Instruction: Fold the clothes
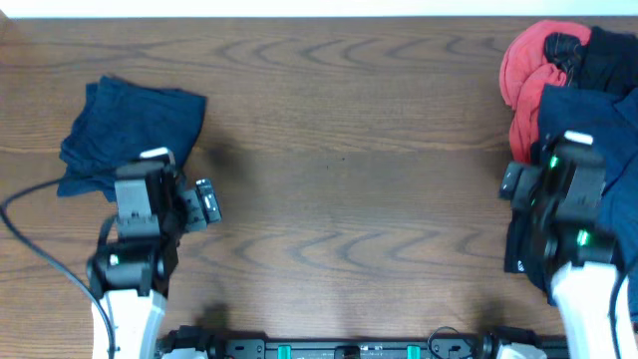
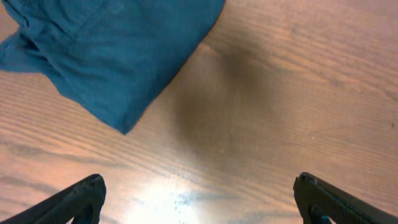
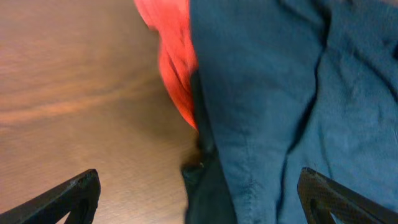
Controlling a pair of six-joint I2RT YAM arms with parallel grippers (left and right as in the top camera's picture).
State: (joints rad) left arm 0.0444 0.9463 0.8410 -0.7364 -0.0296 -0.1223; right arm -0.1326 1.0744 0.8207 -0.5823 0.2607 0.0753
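A folded navy garment [image 1: 130, 125] lies at the table's far left, and in the left wrist view it [image 2: 118, 43] fills the upper left. My left gripper [image 1: 150, 172] hangs just beside its near edge, over bare wood. Its jaws [image 2: 199, 200] stand wide open with nothing between them. At the right edge is a heap of clothes: a navy piece [image 1: 598, 120], a red one [image 1: 528, 70] and a black one [image 1: 608, 50]. My right gripper [image 1: 563, 165] hovers over the heap's left side, open [image 3: 199, 200], with navy cloth [image 3: 280, 93] and its dark edge below the jaws, untouched.
The brown wooden table [image 1: 349, 170] stretches between the two arms. A black cable [image 1: 40, 249] runs along the left side near the left arm's base. Red cloth [image 3: 174, 62] pokes out from under the navy piece in the right wrist view.
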